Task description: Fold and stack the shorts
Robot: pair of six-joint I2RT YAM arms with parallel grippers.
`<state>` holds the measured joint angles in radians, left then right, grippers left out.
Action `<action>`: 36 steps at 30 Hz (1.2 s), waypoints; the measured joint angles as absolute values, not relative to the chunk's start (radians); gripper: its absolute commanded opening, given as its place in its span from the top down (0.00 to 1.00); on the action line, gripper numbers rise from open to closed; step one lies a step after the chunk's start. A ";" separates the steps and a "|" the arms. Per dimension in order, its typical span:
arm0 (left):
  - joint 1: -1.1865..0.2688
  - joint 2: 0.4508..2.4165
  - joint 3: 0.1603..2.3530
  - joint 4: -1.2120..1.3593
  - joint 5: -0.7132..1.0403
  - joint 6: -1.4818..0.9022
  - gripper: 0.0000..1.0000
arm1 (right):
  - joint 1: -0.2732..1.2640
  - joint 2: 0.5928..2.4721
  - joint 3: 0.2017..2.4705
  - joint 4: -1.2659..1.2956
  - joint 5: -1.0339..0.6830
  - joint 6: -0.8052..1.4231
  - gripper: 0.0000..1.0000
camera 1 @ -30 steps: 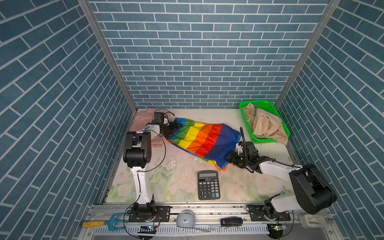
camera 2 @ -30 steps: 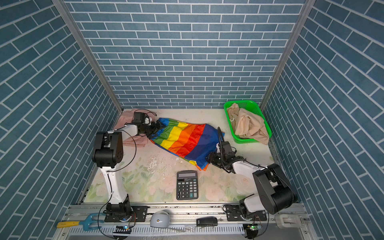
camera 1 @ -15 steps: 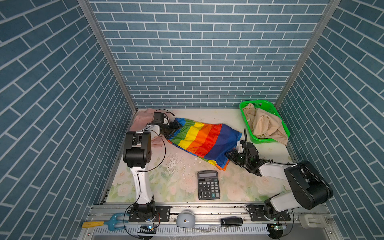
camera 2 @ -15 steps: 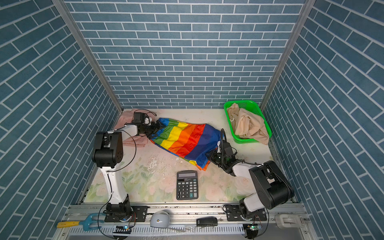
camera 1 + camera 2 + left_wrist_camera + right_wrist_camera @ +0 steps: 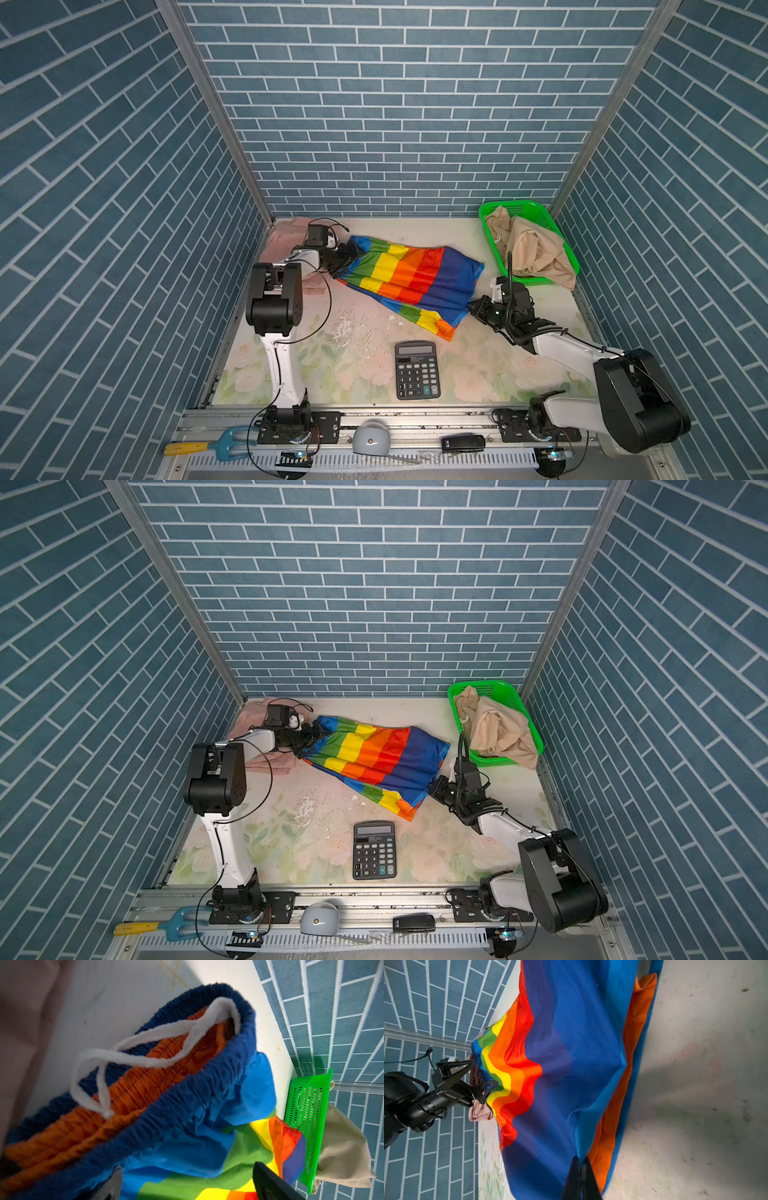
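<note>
The rainbow-striped shorts lie spread across the middle of the table in both top views. My left gripper is open and straddles their gathered blue waist with its white drawstring. At the opposite end, my right gripper is shut on a blue fold at the leg hem. The pale pink shorts lie at the back left, partly hidden under the left arm. The beige shorts sit bunched in the green basket at the back right and spill over its front rim.
A black calculator lies on the table in front of the rainbow shorts. On the front rail are a yellow-handled blue tool, a grey dome and a small black device. Tiled walls enclose three sides.
My right gripper has gone from open to shut, pinching the blue hem of the rainbow shorts, and its arm has shifted slightly. The left arm has not moved.
</note>
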<state>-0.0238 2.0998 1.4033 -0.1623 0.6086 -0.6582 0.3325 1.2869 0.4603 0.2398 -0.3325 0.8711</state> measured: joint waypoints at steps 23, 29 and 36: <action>-0.025 2.100 1.398 -0.161 0.632 -0.659 0.00 | 0.496 1.211 0.337 0.186 -0.456 0.787 0.46; -0.025 2.100 1.398 -0.160 0.632 -0.660 0.01 | 0.507 1.226 0.286 0.316 -0.424 0.853 0.48; -0.024 2.100 1.398 -0.159 0.633 -0.662 0.00 | 0.510 1.344 0.283 0.477 -0.409 0.912 0.77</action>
<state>-0.0242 2.1002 1.3979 -0.1593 0.6334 -0.6624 0.5098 1.3437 0.2832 0.4770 -0.4091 0.9115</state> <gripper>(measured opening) 0.994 0.295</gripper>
